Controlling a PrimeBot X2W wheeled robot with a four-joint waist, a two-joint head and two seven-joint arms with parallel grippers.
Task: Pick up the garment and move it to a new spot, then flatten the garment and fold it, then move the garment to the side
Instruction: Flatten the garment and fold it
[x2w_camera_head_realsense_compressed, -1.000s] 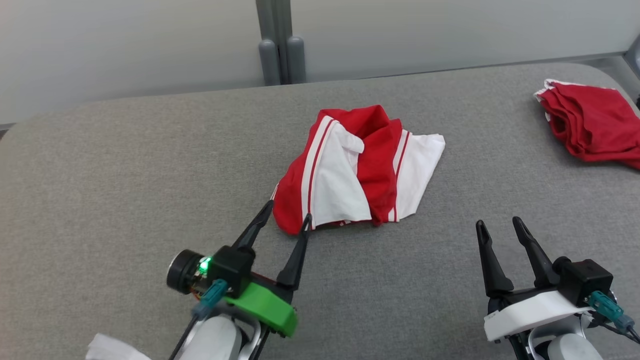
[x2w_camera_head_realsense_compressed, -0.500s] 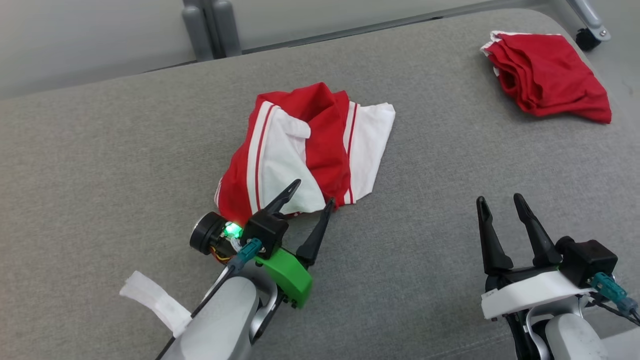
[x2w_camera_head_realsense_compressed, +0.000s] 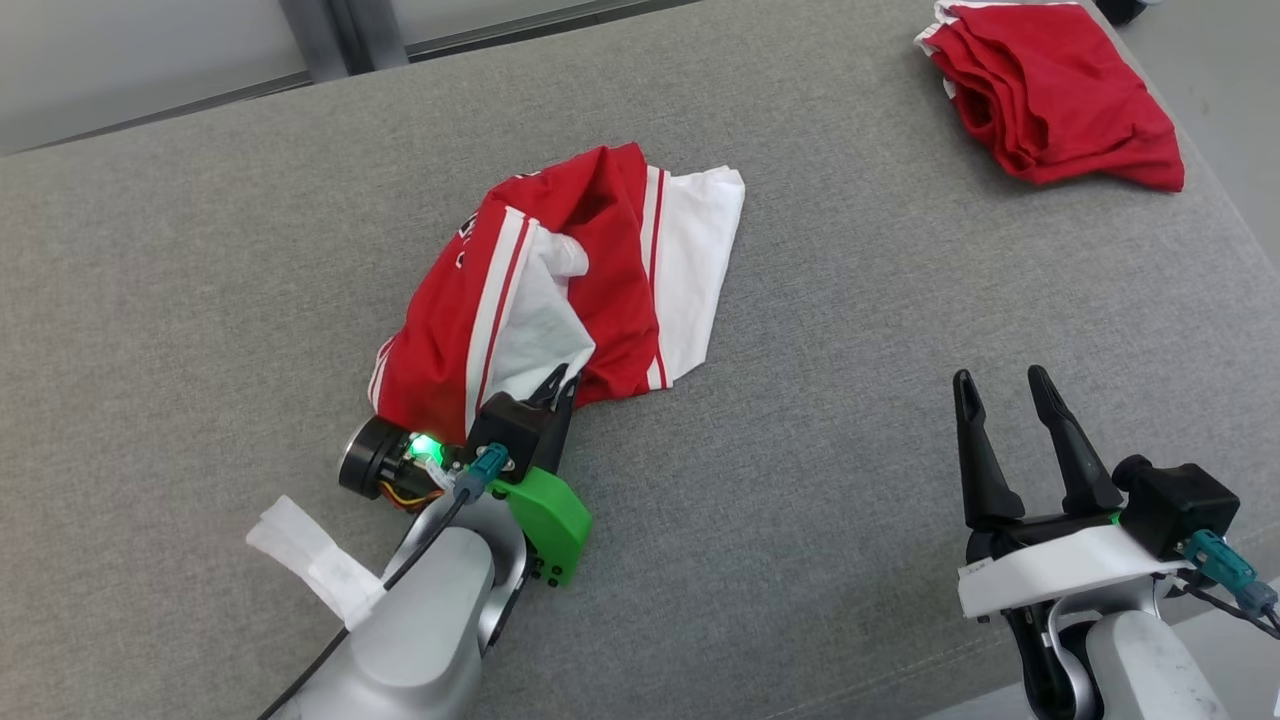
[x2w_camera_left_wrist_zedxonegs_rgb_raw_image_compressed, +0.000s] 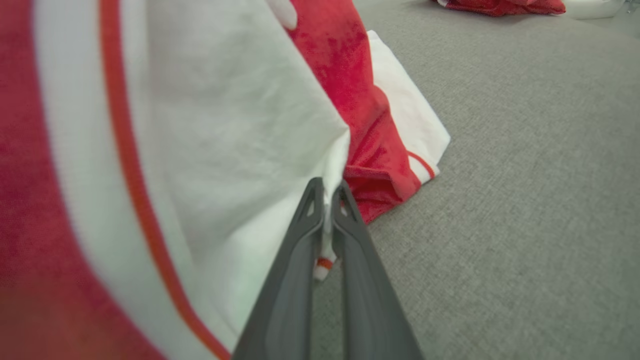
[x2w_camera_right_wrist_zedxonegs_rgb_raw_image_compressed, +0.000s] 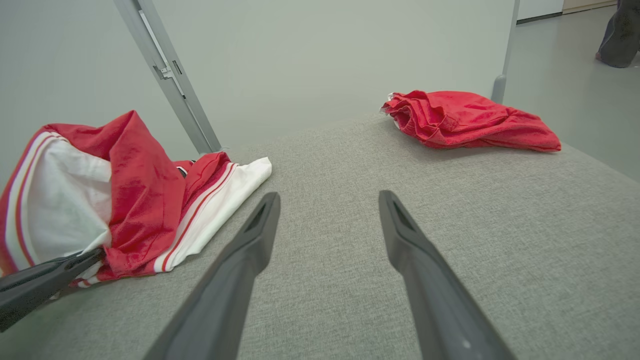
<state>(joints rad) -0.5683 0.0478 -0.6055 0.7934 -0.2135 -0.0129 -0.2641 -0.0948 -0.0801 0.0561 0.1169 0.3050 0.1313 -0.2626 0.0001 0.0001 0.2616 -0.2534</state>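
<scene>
Since my left pincer (x2w_camera_head_realsense_compressed: 558, 385) pinches the near white edge of the soft, floppy red-and-white cloth garment (x2w_camera_head_realsense_compressed: 610, 230) on the grey desk (x2w_camera_head_realsense_compressed: 850, 450), it'll droop; I think one layer's caught. My right pincer (x2w_camera_head_realsense_compressed: 1000, 385) gapes empty.

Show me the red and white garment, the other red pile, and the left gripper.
red and white garment (x2w_camera_head_realsense_compressed: 610, 270): head view, on its red middle panel.
red pile (x2w_camera_head_realsense_compressed: 1060, 90): head view, on its top layer.
left gripper (x2w_camera_left_wrist_zedxonegs_rgb_raw_image_compressed: 328, 189): left wrist view, between the fingertips pinching the white edge.
</scene>
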